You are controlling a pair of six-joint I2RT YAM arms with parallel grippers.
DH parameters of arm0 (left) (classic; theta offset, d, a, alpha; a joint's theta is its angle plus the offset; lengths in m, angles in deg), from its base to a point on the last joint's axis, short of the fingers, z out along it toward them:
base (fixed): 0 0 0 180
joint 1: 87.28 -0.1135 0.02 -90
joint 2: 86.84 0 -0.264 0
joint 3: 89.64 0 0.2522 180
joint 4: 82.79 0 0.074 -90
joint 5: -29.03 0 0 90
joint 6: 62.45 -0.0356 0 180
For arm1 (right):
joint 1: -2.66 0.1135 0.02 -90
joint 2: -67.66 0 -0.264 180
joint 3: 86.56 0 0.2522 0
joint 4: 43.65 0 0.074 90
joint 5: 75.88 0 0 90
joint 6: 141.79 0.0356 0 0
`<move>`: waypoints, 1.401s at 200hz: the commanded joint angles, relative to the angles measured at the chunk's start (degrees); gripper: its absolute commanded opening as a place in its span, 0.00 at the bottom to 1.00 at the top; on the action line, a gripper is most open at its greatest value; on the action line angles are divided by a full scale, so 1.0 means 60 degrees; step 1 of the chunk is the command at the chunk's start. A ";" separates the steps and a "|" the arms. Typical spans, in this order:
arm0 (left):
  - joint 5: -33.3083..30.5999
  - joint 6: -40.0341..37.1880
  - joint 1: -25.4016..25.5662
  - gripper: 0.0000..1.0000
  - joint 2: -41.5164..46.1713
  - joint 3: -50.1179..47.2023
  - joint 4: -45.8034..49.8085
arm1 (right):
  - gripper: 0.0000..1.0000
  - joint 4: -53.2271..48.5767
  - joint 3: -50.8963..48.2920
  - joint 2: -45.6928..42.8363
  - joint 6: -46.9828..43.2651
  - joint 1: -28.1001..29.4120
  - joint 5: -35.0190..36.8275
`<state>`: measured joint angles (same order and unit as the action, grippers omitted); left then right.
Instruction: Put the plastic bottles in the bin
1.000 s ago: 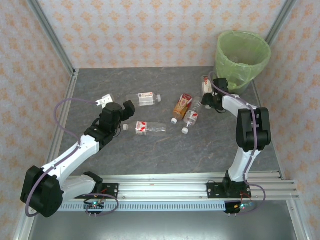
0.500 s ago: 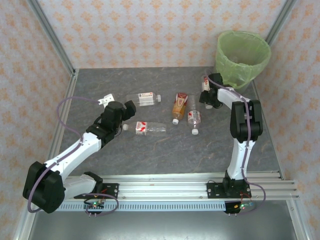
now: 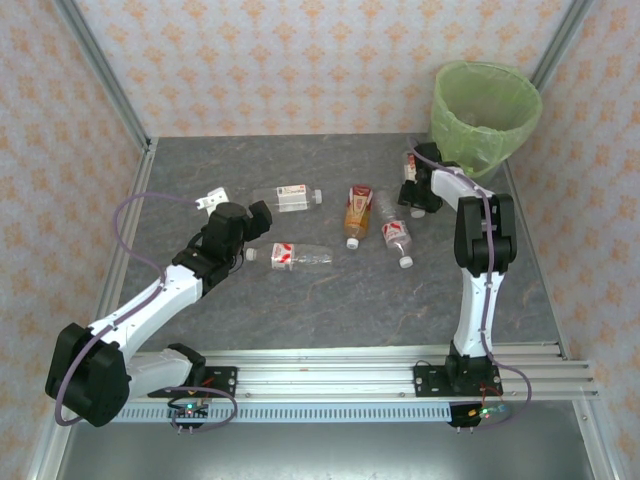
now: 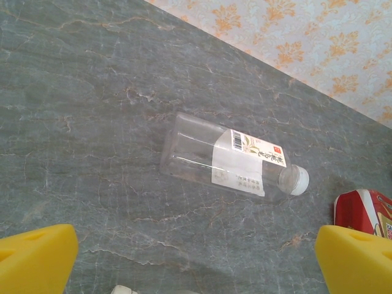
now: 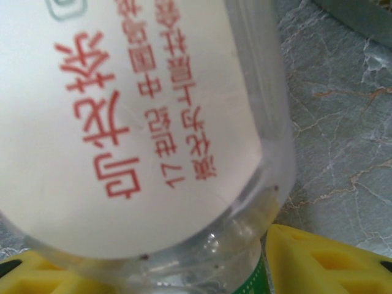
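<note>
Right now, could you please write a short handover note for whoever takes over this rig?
Left gripper: open and empty, between the far clear bottle and the near clear bottle.
Right gripper: fingers on either side of a white-labelled bottle beside the bin; grip unconfirmed.
Also lying on the table: orange-labelled bottle and red-labelled bottle.
Done: no bottle visible in the bin.
Left: all five bottles.
</note>
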<state>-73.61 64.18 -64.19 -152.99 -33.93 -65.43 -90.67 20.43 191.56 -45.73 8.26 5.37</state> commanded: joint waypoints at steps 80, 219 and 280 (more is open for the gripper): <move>-0.0343 0.0128 -0.0103 1.00 0.0384 0.0053 0.0298 | 0.41 -0.0256 0.0198 -0.0098 -0.0579 0.0335 0.0722; -0.0371 0.0225 -0.0099 1.00 0.0761 -0.0193 0.0266 | 0.10 0.0463 -0.1031 -0.2516 -0.1089 0.0416 0.0094; -0.0447 0.0367 -0.0099 1.00 0.0785 -0.0298 0.0107 | 0.08 0.1109 -0.1773 -0.3936 -0.1545 0.0414 -0.1293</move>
<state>-73.81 65.27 -64.19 -149.32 -35.22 -65.39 -87.02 11.34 172.35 -53.22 10.62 1.61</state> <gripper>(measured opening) 0.998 0.423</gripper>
